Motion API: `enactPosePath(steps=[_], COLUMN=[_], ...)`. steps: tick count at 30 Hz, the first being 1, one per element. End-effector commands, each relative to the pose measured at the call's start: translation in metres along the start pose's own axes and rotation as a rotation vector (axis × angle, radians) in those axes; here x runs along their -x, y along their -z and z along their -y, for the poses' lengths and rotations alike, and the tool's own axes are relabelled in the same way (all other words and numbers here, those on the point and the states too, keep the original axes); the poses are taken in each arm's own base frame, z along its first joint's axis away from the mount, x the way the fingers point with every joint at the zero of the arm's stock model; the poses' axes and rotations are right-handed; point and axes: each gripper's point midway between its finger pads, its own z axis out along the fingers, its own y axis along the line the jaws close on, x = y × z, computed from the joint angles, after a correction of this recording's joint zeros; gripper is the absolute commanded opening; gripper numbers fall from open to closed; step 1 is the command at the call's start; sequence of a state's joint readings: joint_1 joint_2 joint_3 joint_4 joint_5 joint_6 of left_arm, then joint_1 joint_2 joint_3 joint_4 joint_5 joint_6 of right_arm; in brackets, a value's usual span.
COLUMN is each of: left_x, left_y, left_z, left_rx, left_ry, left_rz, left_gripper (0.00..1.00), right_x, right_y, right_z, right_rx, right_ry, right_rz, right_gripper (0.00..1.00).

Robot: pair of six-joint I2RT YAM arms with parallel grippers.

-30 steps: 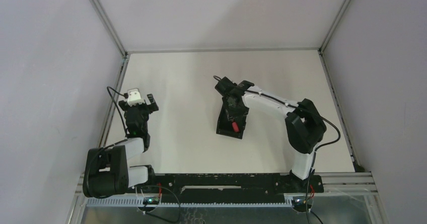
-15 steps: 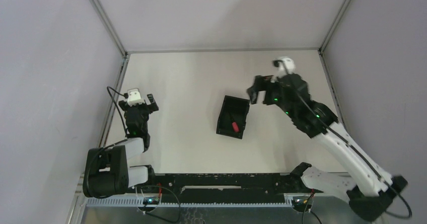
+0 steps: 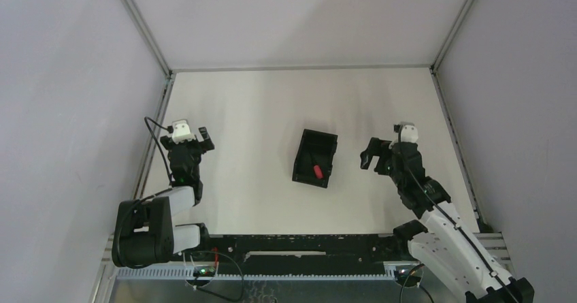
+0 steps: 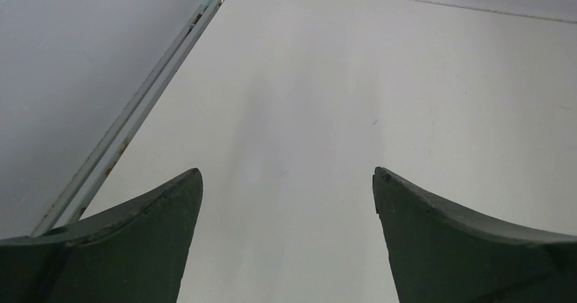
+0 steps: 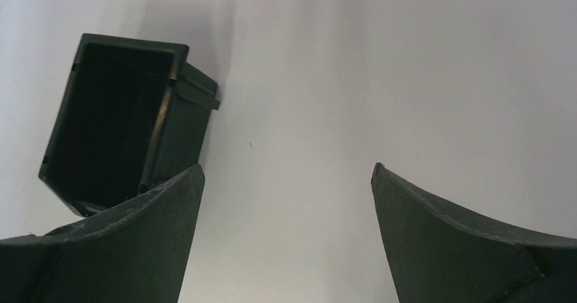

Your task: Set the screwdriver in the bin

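Screwdriver (image 3: 316, 171) lies inside the bin (image 3: 321, 135), its short red handle toward the near end and its thin black shaft running along the floor toward the far end. The small black open-topped bin stands upright near the middle of the white desk (image 3: 258, 99), turned a little askew to the desk's edges. The right claw (image 3: 368, 154) hangs just to the right of the bin without touching it, its fingers spread wide apart and holding nothing. In the right wrist view the claw (image 5: 287, 168) shows bare desk between its two dark fingertips, and the bin (image 5: 184, 126) sits at the upper left with its open mouth facing the camera. Its interior is too dark there to make out the screwdriver, and the left fingertip (image 5: 163, 208) overlaps the bin's near corner in that view. The left claw (image 3: 204, 139) is well apart from the bin, close to the desk's left edge, and it is also spread open and holds nothing. The left wrist view of that claw (image 4: 287, 173) shows only plain desk between the fingertips, with the metal frame rail (image 4: 136, 116) running along the left border.
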State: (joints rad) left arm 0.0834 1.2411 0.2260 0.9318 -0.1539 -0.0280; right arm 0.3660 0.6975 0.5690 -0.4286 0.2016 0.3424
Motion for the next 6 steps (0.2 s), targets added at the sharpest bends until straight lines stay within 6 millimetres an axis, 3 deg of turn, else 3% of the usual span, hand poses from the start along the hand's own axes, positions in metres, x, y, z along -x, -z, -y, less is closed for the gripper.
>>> enactPosePath(steps=[1, 6], left_x=[0.0143, 0.0143], left_y=[-0.002, -0.002], left_z=[0.0027, 0.0026], left_rx=[-0.004, -0.004], left_ry=[0.014, 0.012], left_rz=[0.044, 0.045], left_gripper=[1.0, 1.0], right_x=[0.0117, 0.0116], right_y=[-0.0041, -0.0053], right_z=[-0.0013, -0.0017], right_rx=[0.012, 0.023], right_ry=[-0.076, -0.057], right_rz=[0.1, 0.112], right_gripper=[1.0, 1.0])
